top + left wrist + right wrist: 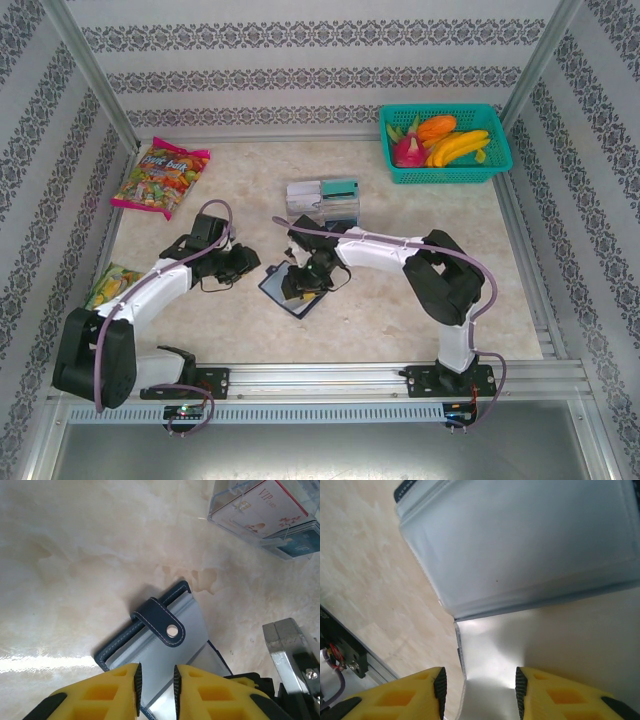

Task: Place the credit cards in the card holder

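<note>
left claw (156,672): nearly closed, you hold nothing, just short of the card holder (150,652).
right claw (480,677): half open over it; grip unclear.
cards (322,200): 12 o'clock of card holder, right claw nearer.

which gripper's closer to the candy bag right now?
Left. The left gripper sits just short of the holder's left edge, down-right of the candy bag in the top view. The right gripper is over the holder, farther right.
</note>
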